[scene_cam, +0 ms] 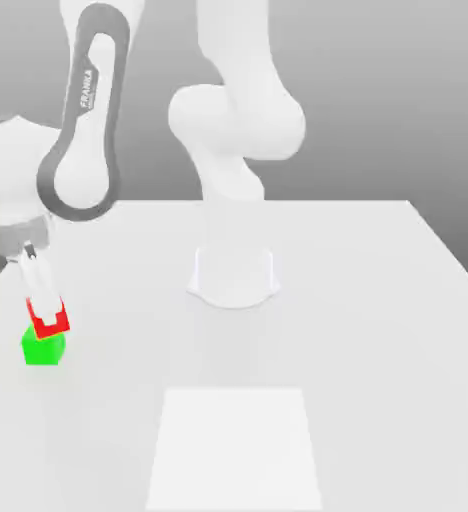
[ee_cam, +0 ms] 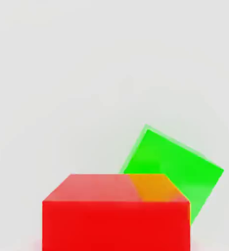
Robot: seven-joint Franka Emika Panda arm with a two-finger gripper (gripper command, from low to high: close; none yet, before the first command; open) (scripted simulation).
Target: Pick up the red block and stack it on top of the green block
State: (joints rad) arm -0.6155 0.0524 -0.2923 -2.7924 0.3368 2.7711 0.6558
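Observation:
At the exterior view's left, my gripper (scene_cam: 48, 316) is shut on the red block (scene_cam: 50, 325), its white fingers (scene_cam: 40, 295) running down over the cube. The green block (scene_cam: 42, 349) sits on the table directly beneath, and the red block's underside meets or nearly meets its top; I cannot tell whether they touch. In the hand view the red block (ee_cam: 116, 215) is close up and the green block (ee_cam: 177, 169) lies behind it, turned at an angle and partly covered by the red one.
The arm's white base (scene_cam: 234, 280) stands at the middle of the white table (scene_cam: 378, 330). A paler square patch (scene_cam: 236, 450) lies near the front edge. The blocks are close to the table's edge at the exterior view's left.

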